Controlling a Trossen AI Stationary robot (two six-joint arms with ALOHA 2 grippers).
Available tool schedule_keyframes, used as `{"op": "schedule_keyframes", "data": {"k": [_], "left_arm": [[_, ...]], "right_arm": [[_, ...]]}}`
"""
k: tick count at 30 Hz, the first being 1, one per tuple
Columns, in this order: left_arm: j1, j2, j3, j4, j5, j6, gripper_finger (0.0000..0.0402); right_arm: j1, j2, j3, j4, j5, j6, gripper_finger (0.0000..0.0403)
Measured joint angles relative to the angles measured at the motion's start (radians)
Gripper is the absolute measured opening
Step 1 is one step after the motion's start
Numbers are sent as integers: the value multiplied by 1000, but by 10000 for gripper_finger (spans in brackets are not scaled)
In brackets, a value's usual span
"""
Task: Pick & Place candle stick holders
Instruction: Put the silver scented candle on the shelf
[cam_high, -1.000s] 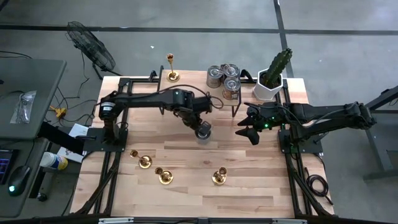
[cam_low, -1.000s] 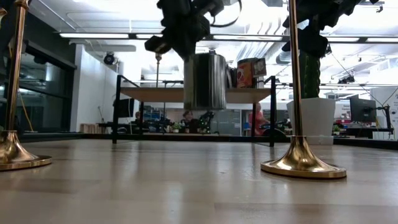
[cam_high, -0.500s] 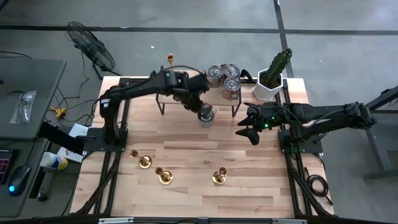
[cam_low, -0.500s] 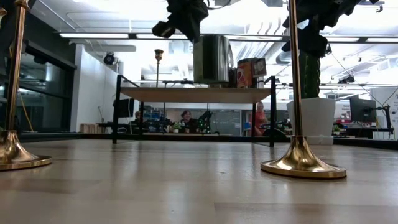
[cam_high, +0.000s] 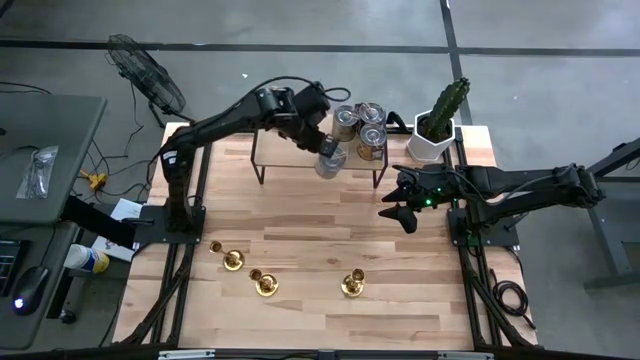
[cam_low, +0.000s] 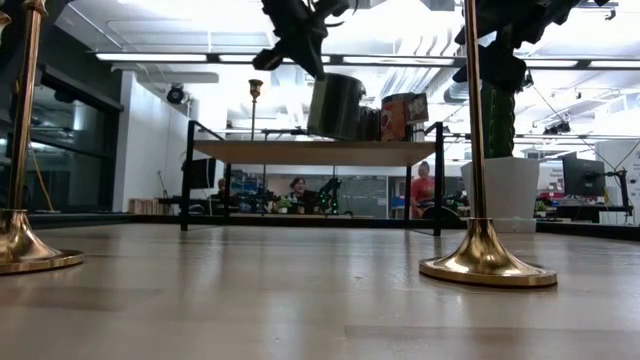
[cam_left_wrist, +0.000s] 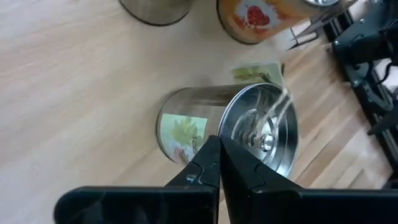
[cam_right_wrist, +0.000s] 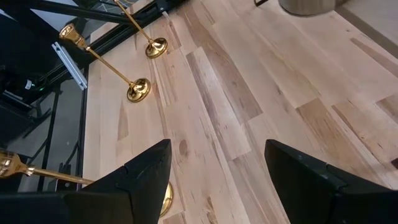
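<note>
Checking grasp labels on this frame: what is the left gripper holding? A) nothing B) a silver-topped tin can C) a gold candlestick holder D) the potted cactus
B: the left gripper is shut on the rim of a silver-lidded tin can, carried tilted in the air near the raised shelf; three candle stick holders stand on the table near its front edge.

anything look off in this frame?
Yes. The left end effector is shut on a tin can by its top rim, carrying it tilted above the shelf rather than a candle holder. Three holders stand untouched near the table's front; the right end effector hangs open.
</note>
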Motion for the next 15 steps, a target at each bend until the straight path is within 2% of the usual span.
{"op": "schedule_keyframes", "data": {"k": [15], "left_arm": [[77,68,-1,74,31,38,1]], "right_arm": [[0,0,0,1,9,0,252]]}}
